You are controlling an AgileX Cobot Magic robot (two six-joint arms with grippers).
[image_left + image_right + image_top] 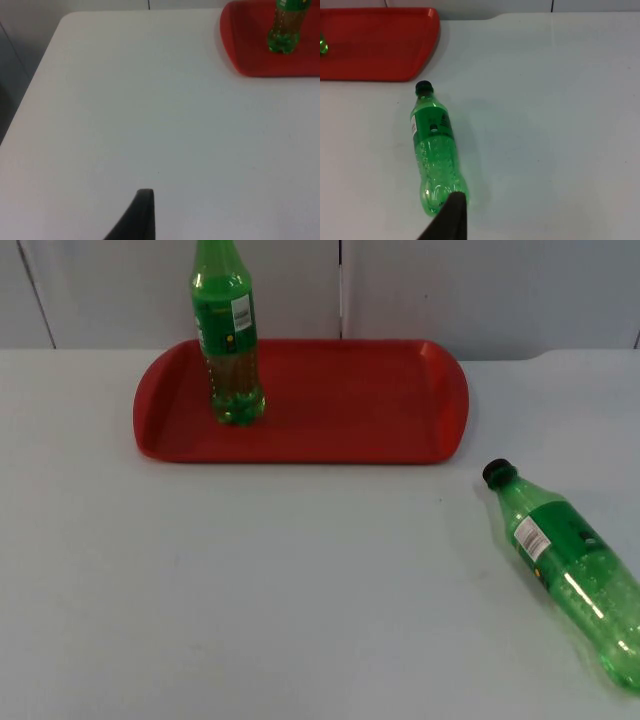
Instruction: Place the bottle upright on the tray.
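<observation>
You have one bottle (229, 335) upright at the tray's (350, 440) left end, another bottle (570, 565) lying near the table's (250, 590) right edge, and I cannot tell either gripper's state.

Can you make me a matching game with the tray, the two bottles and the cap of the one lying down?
Things:
1. tray
2. standing bottle
3. lying bottle
4. cap

Descriptions:
A. black
B. red
C. upright on the tray, near its left end
D. on its side on the white table, to the right of the tray

Pairs: 1-B, 2-C, 3-D, 4-A
</observation>
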